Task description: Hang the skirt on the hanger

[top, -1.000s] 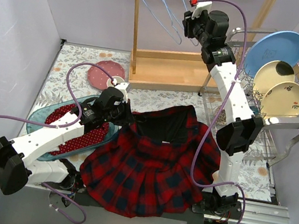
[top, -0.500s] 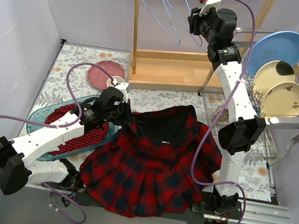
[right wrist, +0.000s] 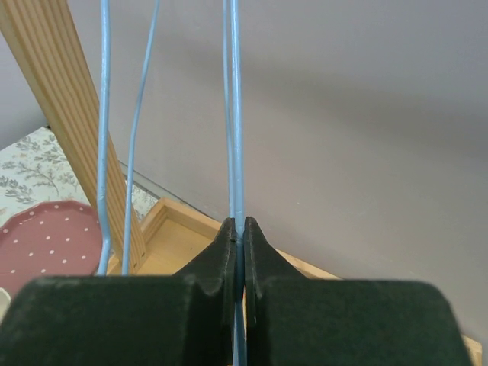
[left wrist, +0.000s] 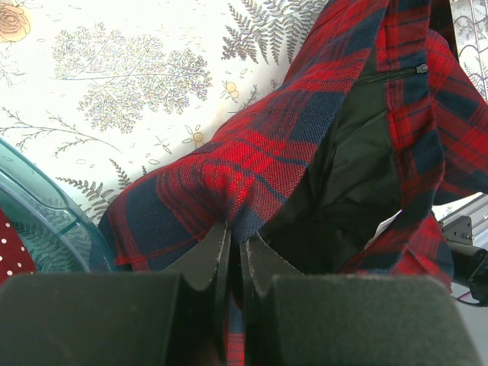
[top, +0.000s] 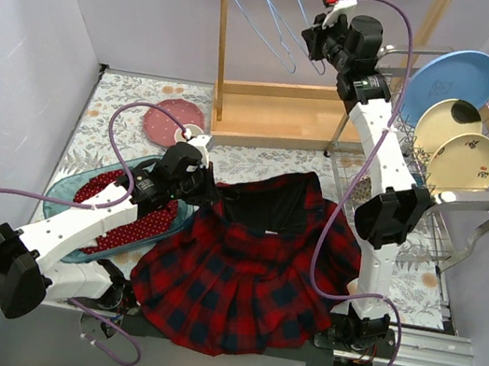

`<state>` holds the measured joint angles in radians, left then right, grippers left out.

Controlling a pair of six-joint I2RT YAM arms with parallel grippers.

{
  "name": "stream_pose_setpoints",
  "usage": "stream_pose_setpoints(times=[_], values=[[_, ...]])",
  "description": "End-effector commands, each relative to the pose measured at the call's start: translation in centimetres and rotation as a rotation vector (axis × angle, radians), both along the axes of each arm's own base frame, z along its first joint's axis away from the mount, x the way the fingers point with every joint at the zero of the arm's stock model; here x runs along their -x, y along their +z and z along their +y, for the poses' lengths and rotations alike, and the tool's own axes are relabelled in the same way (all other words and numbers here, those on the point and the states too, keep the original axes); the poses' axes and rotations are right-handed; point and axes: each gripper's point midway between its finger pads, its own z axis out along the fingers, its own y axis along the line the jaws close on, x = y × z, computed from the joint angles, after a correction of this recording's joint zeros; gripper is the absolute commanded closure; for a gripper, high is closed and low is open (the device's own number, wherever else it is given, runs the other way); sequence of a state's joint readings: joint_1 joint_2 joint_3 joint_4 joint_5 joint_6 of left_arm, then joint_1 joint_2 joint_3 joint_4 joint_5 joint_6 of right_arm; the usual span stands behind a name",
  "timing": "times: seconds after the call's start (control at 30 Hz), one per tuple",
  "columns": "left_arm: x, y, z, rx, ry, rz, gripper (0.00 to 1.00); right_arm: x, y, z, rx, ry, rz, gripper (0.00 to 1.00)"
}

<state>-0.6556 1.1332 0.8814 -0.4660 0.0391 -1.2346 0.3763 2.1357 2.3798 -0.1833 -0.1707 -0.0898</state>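
Observation:
A red and navy plaid skirt [top: 242,277] with a black lining lies spread on the table's near middle. My left gripper [top: 207,188] is shut on its upper left edge; in the left wrist view the plaid cloth [left wrist: 229,175] runs between the closed jaws. A light blue wire hanger [top: 269,17] hangs on the wooden rack [top: 218,36] at the back. My right gripper [top: 314,36] is raised high and shut on one wire of the hanger [right wrist: 234,114], which passes between its jaws.
A teal basket [top: 67,194] with red dotted cloth lies at left. A pink dotted plate [top: 172,118] sits at the back left. A dish rack [top: 469,199] with blue and cream plates stands at right. The rack's wooden base [top: 271,112] is behind the skirt.
My right gripper stayed up at the hanger and closed on its wire. The left arm and the skirt have not moved.

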Motion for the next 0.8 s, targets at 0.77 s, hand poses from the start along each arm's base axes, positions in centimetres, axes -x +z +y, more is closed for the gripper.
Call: stream_pose_setpoints(times=[0.77], values=[[0.2, 3.4, 0.2, 0.062, -0.006, -0.078, 1.0, 15.3, 7.6, -6.9, 0.055, 0.027, -0.067, 0.99]])
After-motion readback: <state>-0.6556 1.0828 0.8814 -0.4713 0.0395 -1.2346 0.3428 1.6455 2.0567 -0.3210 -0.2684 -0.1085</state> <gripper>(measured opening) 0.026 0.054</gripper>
